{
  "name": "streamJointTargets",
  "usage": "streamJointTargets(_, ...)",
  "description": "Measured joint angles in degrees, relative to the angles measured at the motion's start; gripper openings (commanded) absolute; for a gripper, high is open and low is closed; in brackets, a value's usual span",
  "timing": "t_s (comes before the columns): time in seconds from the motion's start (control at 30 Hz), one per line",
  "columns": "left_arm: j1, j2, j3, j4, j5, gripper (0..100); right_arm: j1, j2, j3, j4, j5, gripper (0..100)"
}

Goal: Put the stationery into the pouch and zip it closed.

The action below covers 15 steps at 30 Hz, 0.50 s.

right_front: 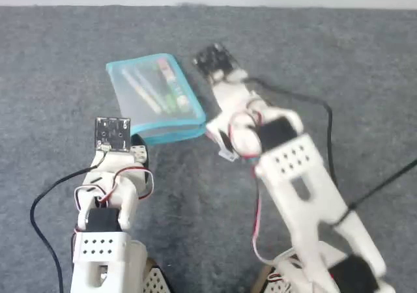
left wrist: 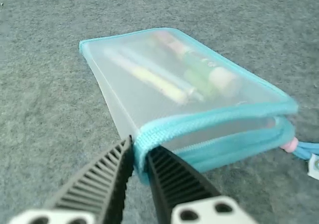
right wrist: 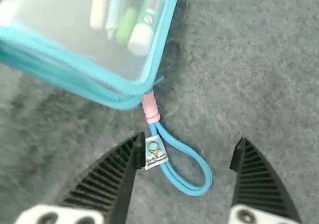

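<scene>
Teal-edged pouch (left wrist: 199, 99) lies on my grey bench (left wrist: 45, 109), pens (left wrist: 164, 82) inside. My left pincer (left wrist: 139, 149) nips its corner; my right pincer (right wrist: 191, 140) gapes wide over its loop (right wrist: 208, 176).

White arms (right_front: 306, 176) — black ribbed fingers (left wrist: 174, 184), black cables (right_front: 32, 213)

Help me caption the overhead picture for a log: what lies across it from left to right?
From the left: left arm → pouch → right arm.
</scene>
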Motion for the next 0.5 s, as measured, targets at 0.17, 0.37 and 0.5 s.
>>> streamJointTargets(0.17,0.0,0.0,0.0,0.0,0.0,1,-0.26,-0.97,13.71,-11.34,2.9,27.7)
streamJointTargets(0.37,0.0,0.0,0.0,0.0,0.0,1,-0.44,6.42,13.98,-15.82,5.71,27.8)
streamJointTargets(0.5,0.0,0.0,0.0,0.0,0.0,1,-0.44,15.21,9.85,-16.44,5.8,28.0)
